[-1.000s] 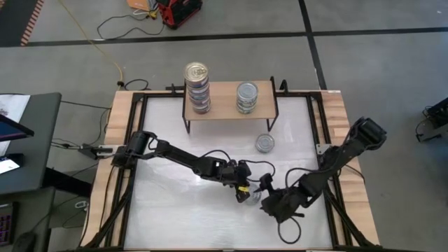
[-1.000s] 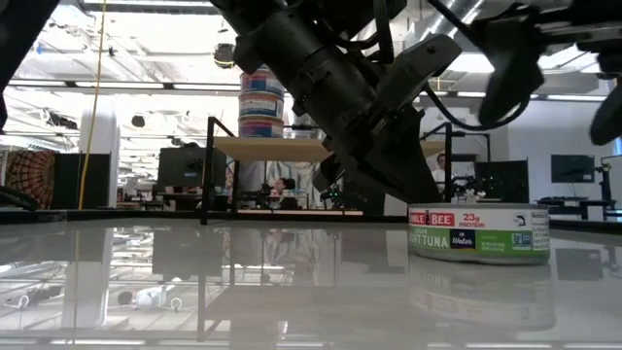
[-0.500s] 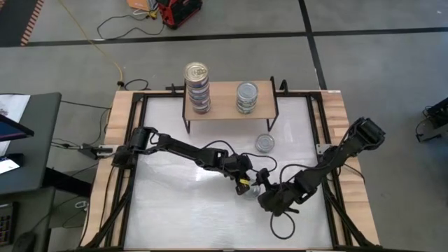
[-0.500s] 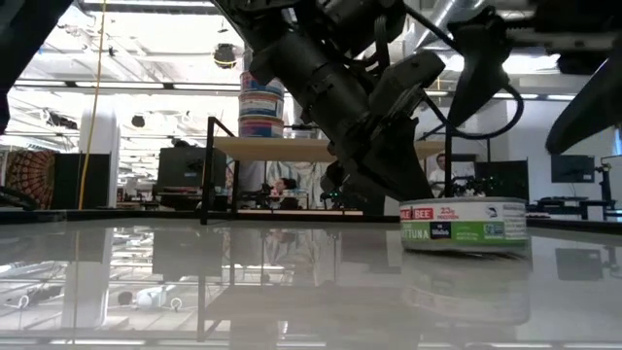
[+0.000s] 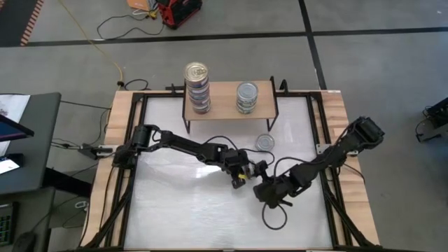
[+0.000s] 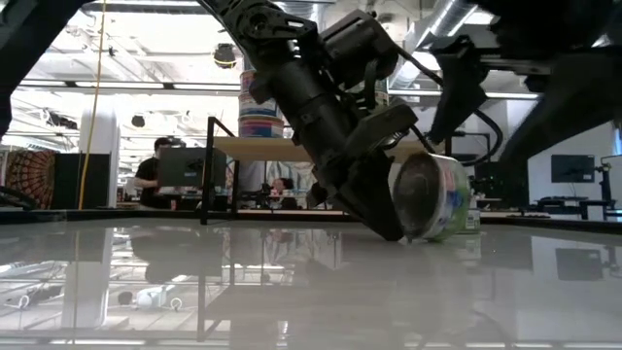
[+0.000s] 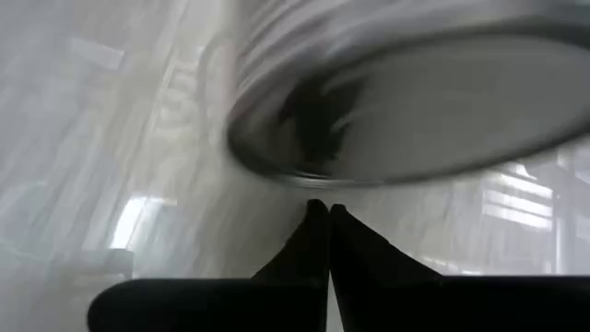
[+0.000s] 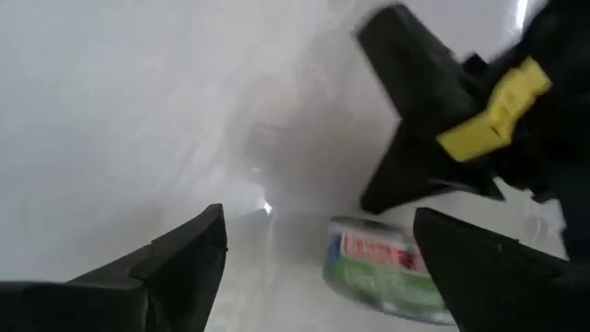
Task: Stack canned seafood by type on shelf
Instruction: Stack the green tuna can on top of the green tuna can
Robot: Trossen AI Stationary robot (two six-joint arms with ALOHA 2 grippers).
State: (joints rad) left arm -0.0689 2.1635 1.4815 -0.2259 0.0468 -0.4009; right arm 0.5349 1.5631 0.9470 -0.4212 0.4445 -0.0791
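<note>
Tipping now, tin [image 6: 432, 197] previously flat beside left claw [image 6: 389, 226].

Both arms are matte black, chunky jointed segments with thin black cables looping loose around the wrists. The left gripper [image 5: 243, 178] has a bright yellow block by its fingers. The right gripper [image 8: 318, 254] has wedge-shaped black fingers.

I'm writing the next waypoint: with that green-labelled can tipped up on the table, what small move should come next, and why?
Probably ease the open right gripper forward around the tilted can. The shut left gripper props it on edge, and it lies just ahead of the right fingers.
</note>
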